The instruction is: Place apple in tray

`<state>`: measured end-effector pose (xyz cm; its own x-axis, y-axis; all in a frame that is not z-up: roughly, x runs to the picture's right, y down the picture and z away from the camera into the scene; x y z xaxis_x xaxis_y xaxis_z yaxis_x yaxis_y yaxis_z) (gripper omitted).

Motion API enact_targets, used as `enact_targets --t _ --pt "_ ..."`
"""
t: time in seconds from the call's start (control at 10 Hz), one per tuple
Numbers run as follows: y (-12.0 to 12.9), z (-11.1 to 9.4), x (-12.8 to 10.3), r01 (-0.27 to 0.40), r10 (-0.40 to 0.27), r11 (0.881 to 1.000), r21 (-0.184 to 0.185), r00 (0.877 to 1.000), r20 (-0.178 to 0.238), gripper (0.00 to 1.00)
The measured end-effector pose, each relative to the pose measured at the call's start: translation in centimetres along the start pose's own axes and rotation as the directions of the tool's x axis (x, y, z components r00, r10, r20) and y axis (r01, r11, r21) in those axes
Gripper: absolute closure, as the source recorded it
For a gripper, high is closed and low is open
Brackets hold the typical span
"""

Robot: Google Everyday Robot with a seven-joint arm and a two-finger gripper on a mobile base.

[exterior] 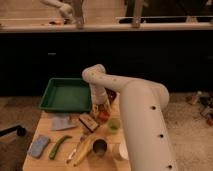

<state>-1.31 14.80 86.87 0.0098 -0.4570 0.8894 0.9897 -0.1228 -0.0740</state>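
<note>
Pincer (pixel 102 111) seemingly right over apple (pixel 104 117).

The worktop (pixel 71 135) carries one green tray (pixel 64 95) at its far left corner, one apple (pixel 103 116) near the middle and one pale green round thing (pixel 114 124) just beside the apple. It also carries one brown box (pixel 88 121), one grey-blue cloth (pixel 60 122), one blue sponge (pixel 39 146) by the left edge, one long green vegetable (pixel 59 147), one banana (pixel 84 151), and one dark cup (pixel 99 146) and one white cup (pixel 121 150) at the near edge. One arm (pixel 142 112) reaches in with one pincer (pixel 102 110), which hangs over the apple near the worktop's middle.
</note>
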Motion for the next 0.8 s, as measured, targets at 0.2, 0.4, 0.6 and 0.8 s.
enact_targets --t 0.2,0.4,0.6,0.8 --pt "0.04 0.42 0.04 0.02 -0.02 1.0 -0.002 1.0 0.018 0.36" --pt "0.11 0.82 0.1 0.046 -0.046 0.999 0.002 0.998 0.033 0.38" --pt "0.09 0.74 0.01 0.054 -0.055 0.998 0.018 0.998 0.03 0.52" --pt "0.16 0.65 -0.14 0.063 -0.064 0.998 0.03 0.998 0.025 0.74"
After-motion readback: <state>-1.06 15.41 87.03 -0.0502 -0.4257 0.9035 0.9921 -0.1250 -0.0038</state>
